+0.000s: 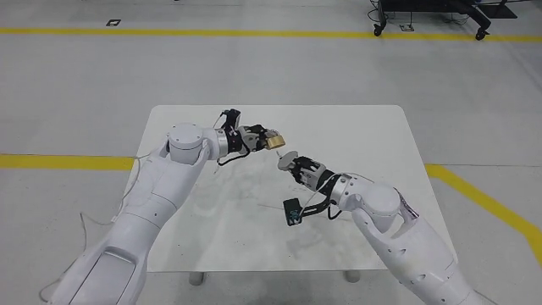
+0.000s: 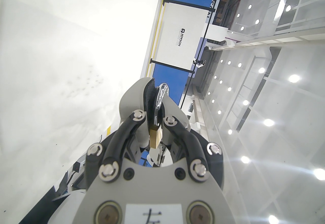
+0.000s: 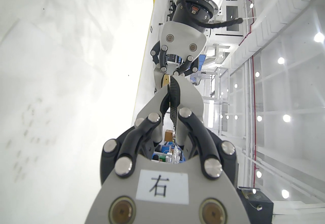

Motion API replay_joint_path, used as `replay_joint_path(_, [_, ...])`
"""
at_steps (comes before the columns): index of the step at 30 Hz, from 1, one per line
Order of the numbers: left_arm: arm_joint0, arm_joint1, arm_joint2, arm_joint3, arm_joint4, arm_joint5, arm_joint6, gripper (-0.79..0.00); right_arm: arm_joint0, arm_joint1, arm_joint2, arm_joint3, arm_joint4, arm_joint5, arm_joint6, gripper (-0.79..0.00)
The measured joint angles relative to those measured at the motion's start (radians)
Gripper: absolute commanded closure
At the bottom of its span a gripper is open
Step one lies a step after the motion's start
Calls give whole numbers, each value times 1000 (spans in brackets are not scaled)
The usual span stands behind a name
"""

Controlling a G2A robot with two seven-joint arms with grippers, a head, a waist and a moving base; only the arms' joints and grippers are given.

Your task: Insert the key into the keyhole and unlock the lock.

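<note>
The left gripper (image 1: 264,139) is clenched on the brass lock (image 1: 273,141), holding it above the upper middle of the white table (image 1: 373,135), nearer the far edge than the near one. Just to the lower right, the right gripper (image 1: 289,161) faces it, close but apart. Its pads are pressed together, and a thin key sits between them. The tabletop spreads wide to the right and toward the frame's lower edge. Beyond it, a yellow floor line (image 1: 254,32) crosses the frame, and a black cart (image 1: 432,4) stands at the upper right, well apart.
</note>
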Motion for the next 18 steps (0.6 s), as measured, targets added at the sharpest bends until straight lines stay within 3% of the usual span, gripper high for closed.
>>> replay_joint_path(18, [-34, -27, 38, 43, -4, -6, 14, 0, 47, -3, 1, 77, 71, -16, 3, 0])
